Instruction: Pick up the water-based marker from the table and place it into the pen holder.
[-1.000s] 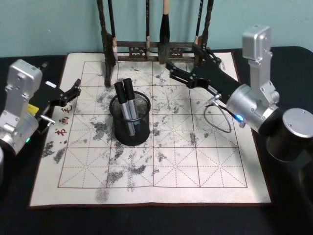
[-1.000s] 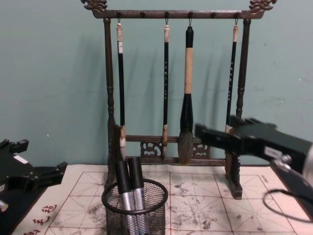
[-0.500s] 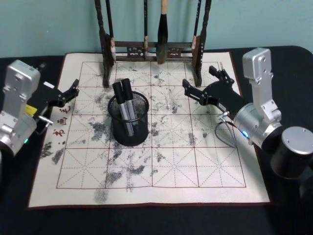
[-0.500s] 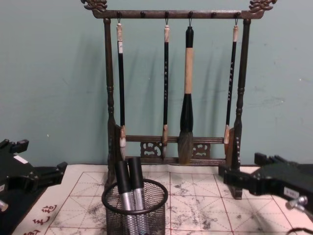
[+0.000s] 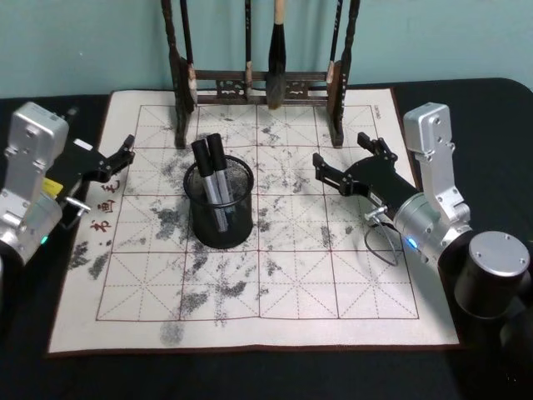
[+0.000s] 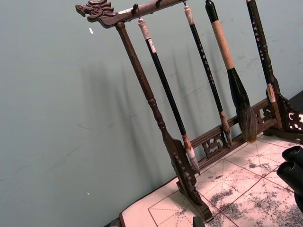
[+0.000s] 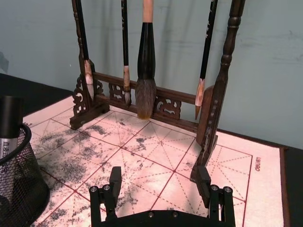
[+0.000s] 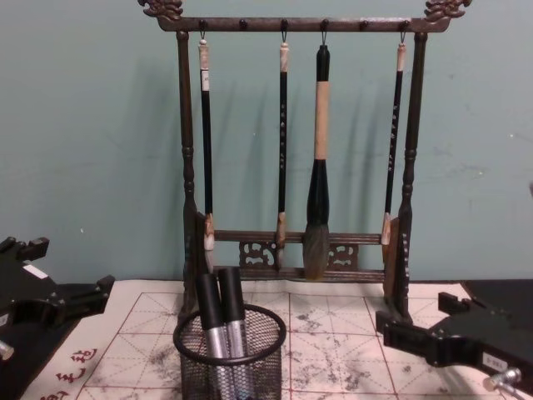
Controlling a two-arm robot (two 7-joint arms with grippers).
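Two markers stand in the mesh pen holder; right claw, wide and empty at three o'clock, suggests the job's done.

Black wire-mesh pen holder at centre left holds two markers, black-capped with silver barrels. Under it lies a white mat with red grid lines and grey-black ink blotches. Dark brown brush rack at top, teal wall behind, black table.
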